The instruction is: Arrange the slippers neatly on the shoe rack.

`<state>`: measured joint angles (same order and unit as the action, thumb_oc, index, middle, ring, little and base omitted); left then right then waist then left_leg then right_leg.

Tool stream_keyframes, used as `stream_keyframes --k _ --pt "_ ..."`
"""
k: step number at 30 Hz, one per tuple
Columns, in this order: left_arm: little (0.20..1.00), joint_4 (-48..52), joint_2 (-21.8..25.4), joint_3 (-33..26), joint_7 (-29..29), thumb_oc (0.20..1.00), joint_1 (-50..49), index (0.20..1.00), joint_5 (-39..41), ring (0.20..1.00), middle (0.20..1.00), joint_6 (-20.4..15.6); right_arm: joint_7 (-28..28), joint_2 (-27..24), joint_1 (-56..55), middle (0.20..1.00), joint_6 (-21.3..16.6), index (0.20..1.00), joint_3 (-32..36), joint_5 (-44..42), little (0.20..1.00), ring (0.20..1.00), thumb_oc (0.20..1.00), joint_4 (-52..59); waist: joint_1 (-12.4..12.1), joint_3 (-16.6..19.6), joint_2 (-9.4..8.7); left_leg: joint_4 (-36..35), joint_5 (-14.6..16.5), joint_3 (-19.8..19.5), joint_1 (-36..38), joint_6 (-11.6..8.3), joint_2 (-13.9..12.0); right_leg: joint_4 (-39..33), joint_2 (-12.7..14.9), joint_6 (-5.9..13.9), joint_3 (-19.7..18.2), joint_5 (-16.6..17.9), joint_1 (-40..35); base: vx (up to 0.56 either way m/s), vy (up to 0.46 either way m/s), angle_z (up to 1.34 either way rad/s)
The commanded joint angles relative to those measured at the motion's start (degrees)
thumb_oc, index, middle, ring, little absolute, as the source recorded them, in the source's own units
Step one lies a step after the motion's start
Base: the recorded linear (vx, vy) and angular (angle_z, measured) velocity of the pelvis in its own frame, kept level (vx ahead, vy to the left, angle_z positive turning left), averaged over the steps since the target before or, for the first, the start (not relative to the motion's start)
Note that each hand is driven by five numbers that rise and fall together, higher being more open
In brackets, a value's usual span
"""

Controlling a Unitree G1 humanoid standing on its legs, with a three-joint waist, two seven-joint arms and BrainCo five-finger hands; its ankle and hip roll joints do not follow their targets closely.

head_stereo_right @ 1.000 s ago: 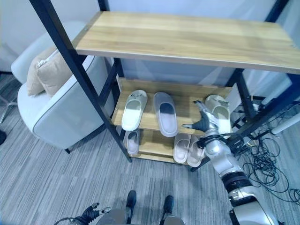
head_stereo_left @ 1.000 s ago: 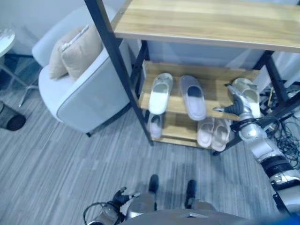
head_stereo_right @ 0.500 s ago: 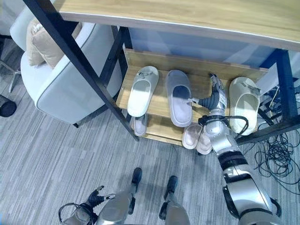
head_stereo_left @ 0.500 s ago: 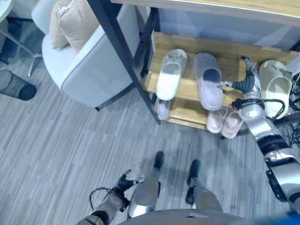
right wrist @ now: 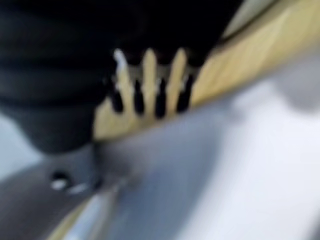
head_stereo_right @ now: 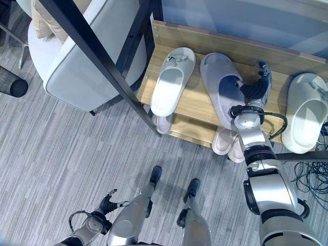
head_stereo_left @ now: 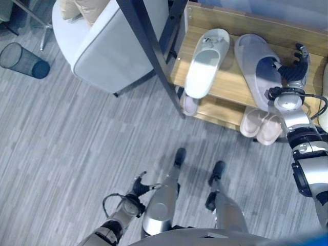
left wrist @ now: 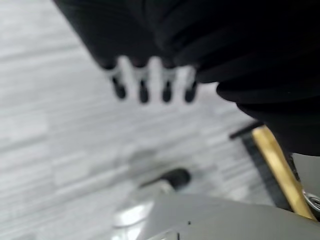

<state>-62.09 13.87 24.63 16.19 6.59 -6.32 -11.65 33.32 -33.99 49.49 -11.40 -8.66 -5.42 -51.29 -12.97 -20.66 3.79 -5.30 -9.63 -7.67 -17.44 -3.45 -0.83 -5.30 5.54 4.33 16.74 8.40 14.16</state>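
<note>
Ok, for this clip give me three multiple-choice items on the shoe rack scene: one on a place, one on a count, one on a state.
1. Where is the right hand?
A. On the floor
B. At the grey slipper on the shoe rack
C. On the armchair

2. How many slippers lie on the middle shelf?
A. One
B. Three
C. Six

3. The left hand is:
A. Holding a slipper
B. Gripping the armchair
C. Hanging low, holding nothing

Answers: 1 B, the hand sits beside the grey slipper's opening. 2 B, the white slipper, the grey one and the cream slipper. 3 C, its fingers hang over bare floor.

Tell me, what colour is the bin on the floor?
Black mesh: the bin shows best in the left eye view, beside the armchair.
</note>
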Motion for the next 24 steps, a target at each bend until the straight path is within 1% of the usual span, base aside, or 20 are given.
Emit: stream_keyframes --k 1,2,6,9,12,13,14,16,19,20,21,22,23,24 --pt "1.000 -2.31 -1.46 3.58 0.62 1.000 1.45 1.000 1.44 1.000 1.000 -0.33 1.28 -3.81 -0.82 0.200 -2.57 0.200 0.25 -2.04 0.200 0.200 0.200 5.06 -1.66 0.75 -0.81 3.54 4.14 -0.96 -4.85 -0.47 0.39 4.67 5.12 4.35 -1.10 -9.46 -3.17 0.01 0.010 0.09" --pt "1.000 -2.34 -1.44 3.60 0.62 1.000 1.45 1.000 1.43 1.000 1.000 -0.35 1.29 -3.79 -0.94 0.200 -2.52 0.200 0.33 -2.01 0.200 0.200 0.200 5.17 -1.63 0.79 -0.83 3.62 4.17 -1.02 -4.92 -0.46 0.43 4.70 5.14 4.35 -1.03 -9.49 -3.16 0.01 0.015 0.12" --pt "1.000 -3.30 -1.84 2.83 0.97 1.000 1.34 1.000 1.28 1.000 1.000 -0.09 2.16 -0.89 -5.19 0.200 -3.41 0.200 3.15 -2.14 0.200 0.200 0.200 8.24 -1.30 0.56 -1.29 4.75 4.81 -1.52 -5.47 -0.26 0.74 4.99 5.36 4.39 -0.56 -9.77 -3.33 0.01 0.014 0.16" --pt "1.000 -2.01 -2.07 1.57 1.56 1.000 2.10 1.000 2.06 1.000 1.000 -0.05 4.05 1.31 -10.24 0.200 -4.26 0.200 6.85 -1.85 0.200 0.200 0.200 12.03 -0.85 0.41 -1.76 5.18 5.25 -1.85 -5.69 -0.13 0.85 5.27 5.51 4.42 -0.17 -9.91 -3.47 0.01 0.013 0.06" --pt "1.000 -0.14 -1.84 0.68 2.03 1.000 2.31 1.000 3.57 1.000 1.000 -0.08 4.54 2.11 -12.85 0.200 -4.72 0.200 8.60 -2.20 0.200 0.200 0.200 13.50 -0.61 0.34 -1.91 5.64 5.53 -1.92 -5.74 -0.02 1.00 5.27 5.59 4.44 -0.04 -9.98 -3.72 -0.01 0.010 0.10" --pt "1.000 1.27 -1.73 0.34 2.24 1.000 2.35 1.000 3.79 1.000 1.000 -0.28 5.19 3.11 -15.22 0.200 -5.05 0.200 9.93 -2.36 0.200 0.200 0.200 14.37 -0.11 0.11 -2.00 6.07 5.89 -1.88 -5.76 0.13 1.06 5.29 5.65 4.53 -0.19 -9.87 -3.80 -0.02 0.006 0.04" --pt "1.000 1.35 -1.63 0.40 2.23 1.000 2.23 1.000 3.79 1.000 1.000 -0.24 5.22 3.21 -15.46 0.200 -4.96 0.200 10.04 -2.29 0.200 0.200 0.200 14.58 -0.16 0.15 -2.06 6.16 5.95 -1.88 -5.76 0.14 1.08 5.27 5.66 4.54 -0.18 -9.87 -3.86 -0.03 0.027 0.05" --pt "1.000 1.66 -1.14 -0.21 2.76 1.000 2.21 1.000 3.13 1.000 1.000 -0.34 5.56 5.25 -19.24 0.200 -5.78 0.200 11.26 -2.10 0.200 0.200 0.200 17.27 1.08 -0.08 -2.41 6.85 6.61 -1.37 -5.40 0.40 1.09 5.45 5.76 4.60 -1.11 -9.67 -3.87 -0.03 0.049 0.05" --pt "1.000 0.81 -0.95 -1.68 3.14 1.000 2.34 1.000 3.36 1.000 1.000 -0.19 4.54 6.92 -23.84 0.200 -6.24 0.200 11.61 -1.06 0.200 0.200 0.200 20.71 2.33 -0.03 -2.95 7.34 7.13 -0.55 -4.86 0.51 1.00 5.69 5.90 4.57 -1.81 -9.65 -3.97 -0.02 0.046 -0.04" --pt "1.000 0.78 -0.92 -1.69 3.15 1.000 2.27 1.000 3.35 1.000 1.000 -0.22 4.55 7.01 -24.00 0.200 -6.19 0.200 11.63 -1.01 0.200 0.200 0.200 20.88 2.29 0.00 -3.01 7.36 7.16 -0.49 -4.83 0.52 1.01 5.71 5.92 4.58 -1.88 -9.66 -3.97 -0.05 0.068 -0.09" --pt "1.000 -0.47 -0.97 -3.40 3.54 1.000 2.22 1.000 3.88 1.000 1.000 -0.04 2.77 8.58 -27.39 0.200 -6.43 0.200 10.37 0.15 0.200 0.200 0.200 26.03 3.54 -0.23 -3.48 8.12 7.79 0.37 -4.43 0.73 0.89 6.13 6.05 4.56 -2.87 -9.46 -3.91 -0.04 0.050 -0.15" --pt "1.000 -0.47 -0.96 -3.39 3.54 1.000 2.20 1.000 3.88 1.000 1.000 -0.05 2.77 8.60 -27.43 0.200 -6.39 0.200 10.38 0.17 0.200 0.200 0.200 26.09 3.51 -0.22 -3.50 8.14 7.81 0.40 -4.42 0.74 0.89 6.14 6.06 4.56 -2.90 -9.47 -3.91 -0.08 0.099 -0.31" --pt "1.000 -1.95 -1.17 -5.41 3.72 1.000 2.38 1.000 4.76 1.000 1.000 0.01 -0.58 10.65 -31.77 0.200 -6.94 0.200 8.57 0.65 0.200 0.200 0.200 30.18 4.87 -0.61 -4.08 9.23 8.48 1.51 -4.10 0.87 0.71 6.43 6.15 4.68 -3.76 -9.15 -3.76 -0.06 0.074 -0.35" --pt "1.000 -3.33 -1.20 -6.43 4.03 1.000 2.54 1.000 4.91 1.000 1.000 0.10 -2.93 11.60 -34.20 0.200 -7.33 0.200 7.19 0.61 0.200 0.200 0.200 32.28 5.77 -0.88 -4.39 9.83 8.83 2.04 -4.02 1.02 0.57 6.65 6.16 4.69 -4.45 -8.99 -3.54 -0.06 0.074 -0.34"
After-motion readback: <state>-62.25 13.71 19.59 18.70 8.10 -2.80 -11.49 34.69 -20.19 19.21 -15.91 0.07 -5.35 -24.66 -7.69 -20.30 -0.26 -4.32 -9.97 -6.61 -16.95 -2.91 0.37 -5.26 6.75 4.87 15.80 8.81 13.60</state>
